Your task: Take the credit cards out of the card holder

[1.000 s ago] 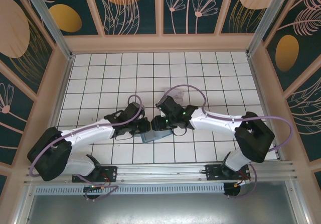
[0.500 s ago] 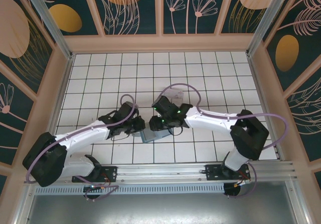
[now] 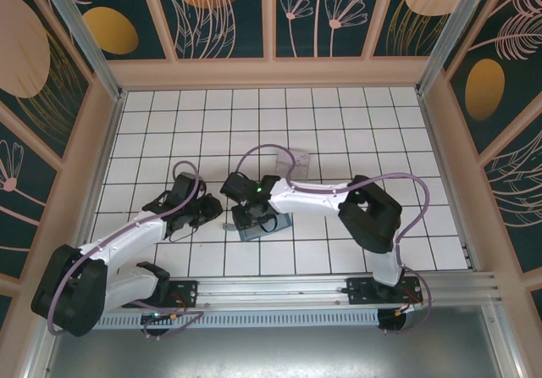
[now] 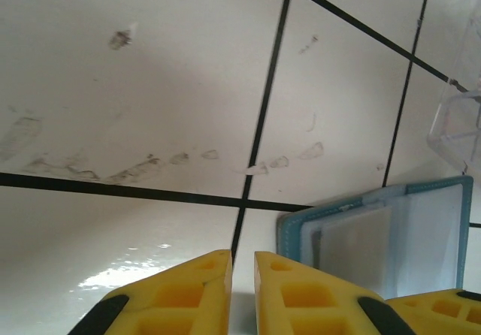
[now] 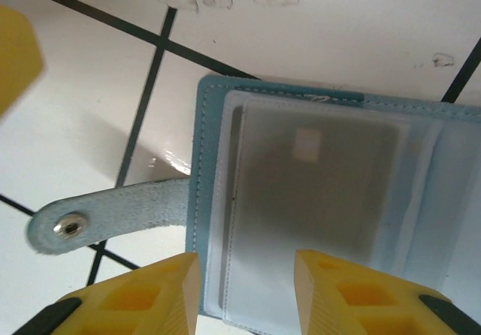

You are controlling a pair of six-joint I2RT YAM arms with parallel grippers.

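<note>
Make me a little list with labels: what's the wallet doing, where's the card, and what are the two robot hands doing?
card holder: lying open on the white tiled table, strap tab sticking out sideways
card: pale, inside a clear sleeve of the card holder, not out yet
right gripper: open, over the card
left gripper: shut, holding nothing, beside the card holder
clear tray: on the table, just past the card holder

1. A white tiled surface (image 3: pixel 356 124) with dark grout lines fills the middle of the frame.
2. The card holder (image 3: pixel 257 232) lies open on it, lower centre.
3. A clear tray (image 3: pixel 298 159) sits just above centre.
</note>
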